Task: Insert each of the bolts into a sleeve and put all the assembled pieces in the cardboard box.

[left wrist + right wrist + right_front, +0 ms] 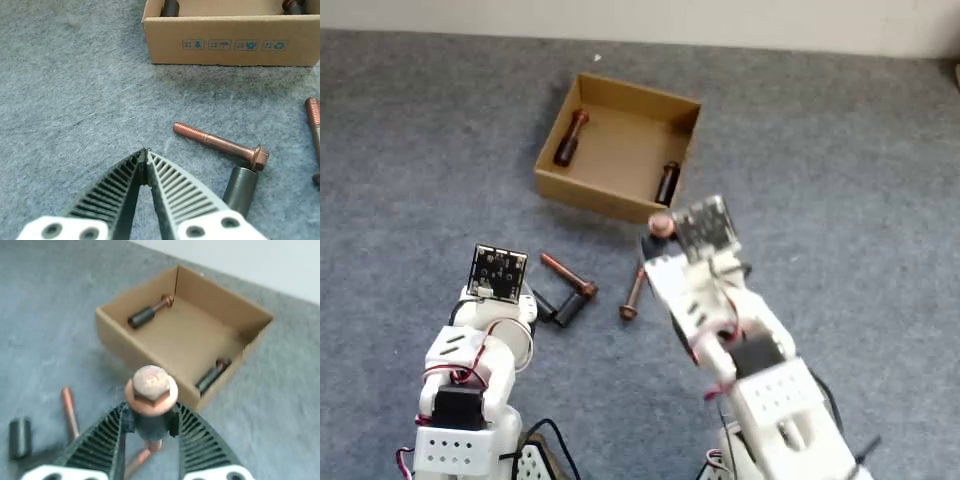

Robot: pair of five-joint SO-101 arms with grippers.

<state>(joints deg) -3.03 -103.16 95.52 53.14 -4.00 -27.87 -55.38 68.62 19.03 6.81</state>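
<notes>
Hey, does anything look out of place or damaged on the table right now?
Nothing stands out. Two assembled pieces lie inside the cardboard box, the right end effector holds a third assembled piece, and two loose bolts and two sleeves lie on the carpet.

High view: fixed, above the near edge, looking steeply down over the table (840, 150). Left wrist: low, close to the table, facing far toward the cardboard box (225, 45). Right wrist: higher, tilted down. All share the box.
</notes>
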